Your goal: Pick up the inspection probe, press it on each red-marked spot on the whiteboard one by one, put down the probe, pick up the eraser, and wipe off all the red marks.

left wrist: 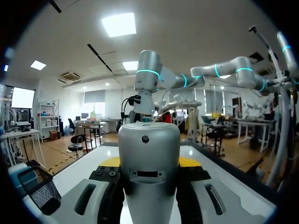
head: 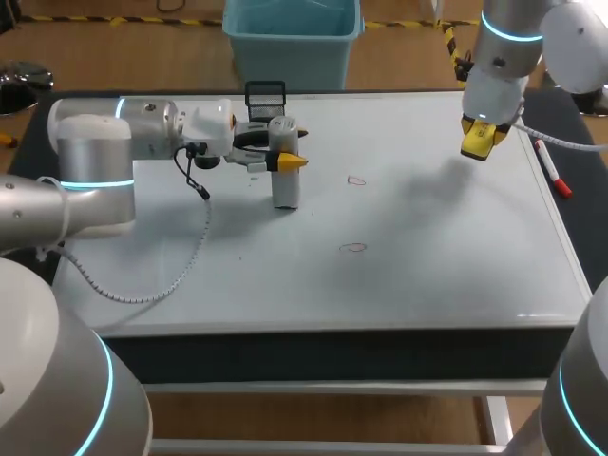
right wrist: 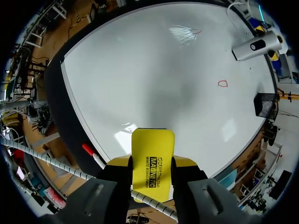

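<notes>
Left tool pinches upright probe, slightly left of centre on whiteboard. Right tool pinches eraser above far right. Both red marks lie between, nearer probe.

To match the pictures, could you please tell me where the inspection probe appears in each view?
Head view: probe upright on the whiteboard, in the left gripper.
Left wrist view: probe close up, within that gripper.
Right wrist view: probe far ahead, near the mesh basket.
Shared landmark: the mesh basket.
</notes>
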Robot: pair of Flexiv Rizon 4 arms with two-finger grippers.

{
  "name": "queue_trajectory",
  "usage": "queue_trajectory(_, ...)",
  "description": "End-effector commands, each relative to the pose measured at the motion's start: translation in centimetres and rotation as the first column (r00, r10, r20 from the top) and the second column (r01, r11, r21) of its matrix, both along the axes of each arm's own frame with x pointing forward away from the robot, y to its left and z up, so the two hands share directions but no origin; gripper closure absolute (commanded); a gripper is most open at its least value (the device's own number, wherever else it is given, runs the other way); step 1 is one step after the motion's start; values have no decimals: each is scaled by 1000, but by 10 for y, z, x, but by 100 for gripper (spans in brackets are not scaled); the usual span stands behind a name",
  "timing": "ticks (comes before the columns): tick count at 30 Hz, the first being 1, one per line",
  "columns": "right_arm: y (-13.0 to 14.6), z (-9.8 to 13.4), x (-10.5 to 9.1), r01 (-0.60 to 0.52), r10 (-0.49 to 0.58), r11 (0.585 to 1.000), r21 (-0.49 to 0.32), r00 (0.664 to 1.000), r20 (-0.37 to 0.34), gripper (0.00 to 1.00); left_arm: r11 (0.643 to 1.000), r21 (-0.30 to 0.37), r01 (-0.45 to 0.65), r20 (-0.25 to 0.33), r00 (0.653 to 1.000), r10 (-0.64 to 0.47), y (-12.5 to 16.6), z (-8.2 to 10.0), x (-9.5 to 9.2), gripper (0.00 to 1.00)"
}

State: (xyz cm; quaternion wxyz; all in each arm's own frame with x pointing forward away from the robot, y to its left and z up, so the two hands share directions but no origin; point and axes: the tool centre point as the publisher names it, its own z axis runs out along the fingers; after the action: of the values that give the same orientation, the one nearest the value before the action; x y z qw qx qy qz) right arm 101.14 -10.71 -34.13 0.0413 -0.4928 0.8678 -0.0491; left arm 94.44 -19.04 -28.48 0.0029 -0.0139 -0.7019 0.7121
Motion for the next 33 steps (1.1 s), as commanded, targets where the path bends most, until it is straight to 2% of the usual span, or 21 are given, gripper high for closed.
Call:
queue_trajectory(1, -1, 1, 0, -1, 1, 1000, -4, 1000, 0, 100, 1000, -3, 1, 0, 1000, -1, 0, -3, 1, 100)
queue_trajectory(12, -1, 1, 0, -1, 1, 1000, -4, 1000, 0, 100, 1000, -11, -1, 5, 1000, 1, 1, 2, 2, 100)
queue_trajectory(17, -1, 1, 0, -1, 1, 1000, -4, 1000, 0, 100, 999, -22, -25, 11, 1000, 25, 9, 20, 0, 100)
queue_trajectory(21, -1, 1, 0, -1, 1, 1000, -4, 1000, 0, 100, 998, -37, -50, 15, 999, 51, 22, 37, 4, 100)
queue_trajectory(23, -1, 1, 0, -1, 1, 1000, -4, 1000, 0, 100, 998, -14, -59, 23, 998, 59, 31, 43, 8, 100)
queue_trajectory(33, -1, 1, 0, -1, 1, 1000, -4, 1000, 0, 100, 990, 6, -139, 59, 989, 139, 96, 65, 37, 100)
